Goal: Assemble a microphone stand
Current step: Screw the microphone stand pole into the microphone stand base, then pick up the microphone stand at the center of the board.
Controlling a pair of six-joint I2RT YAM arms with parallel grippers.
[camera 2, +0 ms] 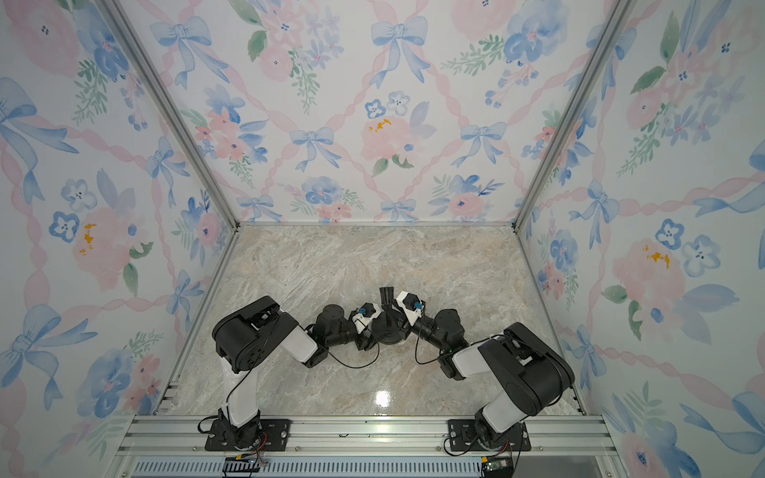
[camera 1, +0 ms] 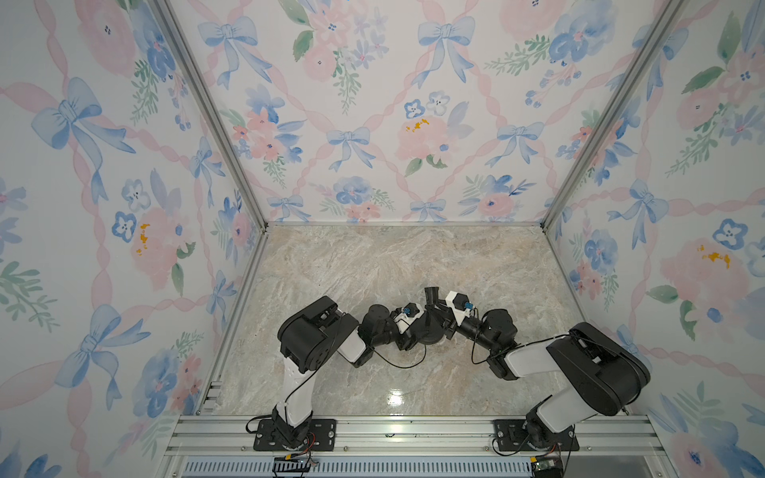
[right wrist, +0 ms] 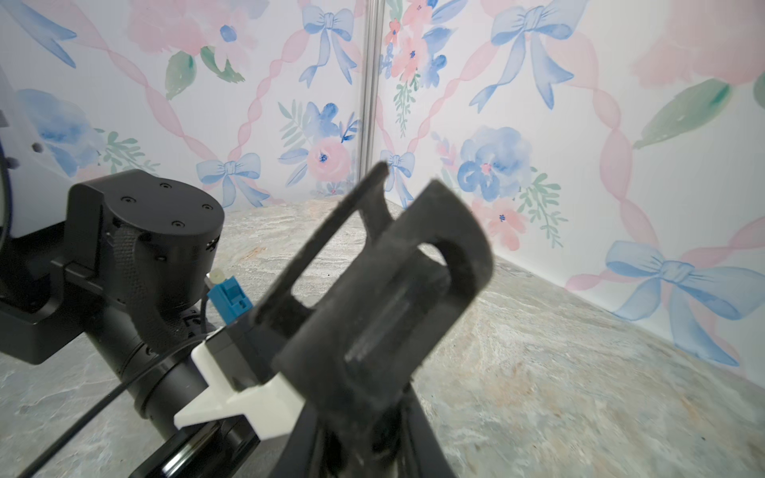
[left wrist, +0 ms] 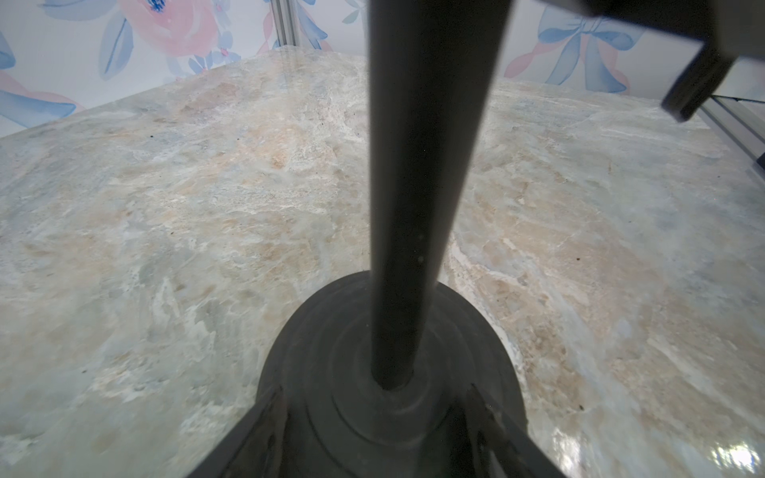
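Floral wallpaper with blue bows and pink ribbons covers the walls that close in the far, left and right edges of the marble-patterned tabletop. An aluminium rail runs along the near edge and carries both arm bases.

The left arm and the right arm bend inward from the near corners. They meet about midway between the left and right edges, a little nearer the near edge than the far one. The microphone stand stands there between them.

Its disc base lies flat on the tabletop with the rod upright in its centre. The clip sits at the top of the rod, its open side turned toward the far edge.

The left gripper is low down, with its jaws spread wide and set against opposite sides of the disc base. The right gripper is higher, with its jaws pinching the rod just under the clip, though the clip hides most of the contact.

The two wrists crowd the stand from either side, and thin black cables loop down just in front of it. A blue connector sits on the left wrist, close beside the clip.

Toward the far edge and both far corners the marble lies open. A bright glare patch marks the strip by the near edge.
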